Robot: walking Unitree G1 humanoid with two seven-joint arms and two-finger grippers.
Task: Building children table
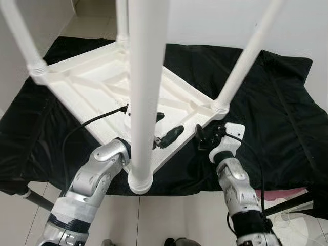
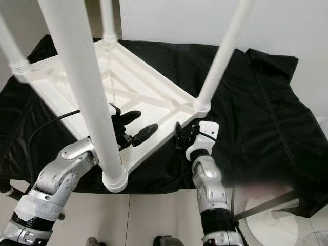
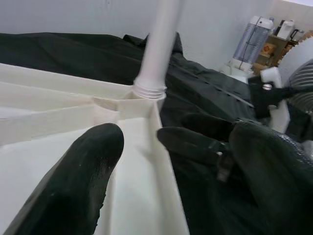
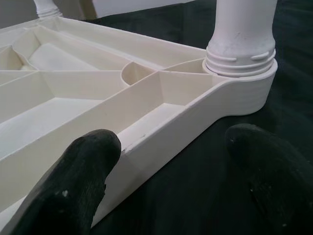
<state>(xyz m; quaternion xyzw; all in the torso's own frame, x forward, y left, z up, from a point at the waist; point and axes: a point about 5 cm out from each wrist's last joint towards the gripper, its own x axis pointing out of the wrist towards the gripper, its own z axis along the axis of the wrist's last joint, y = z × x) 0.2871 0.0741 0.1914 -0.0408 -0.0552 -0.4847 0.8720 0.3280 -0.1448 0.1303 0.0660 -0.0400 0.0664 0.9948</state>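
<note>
The white plastic children's table [image 1: 92,82] lies upside down on a black cloth [image 1: 287,102], with its white legs standing up from the corners. The nearest leg [image 1: 146,77] rises right in front of my head; another leg [image 1: 243,61] stands at the right corner. My left gripper [image 1: 166,127] is open and hovers above the table's underside, close to the near rim [image 3: 161,161]. Open too, my right gripper [image 1: 204,136] sits at the rim just short of the right corner socket [image 4: 242,73]. One right finger [image 4: 73,181] hangs over the ribbed underside, the other over the cloth.
The cloth ends at pale floor tiles [image 1: 169,215] close to my feet. A white wall stands behind and to the left. A white fan [image 2: 277,225] sits on the floor at the lower right, and a black pole [image 1: 36,200] lies at the lower left.
</note>
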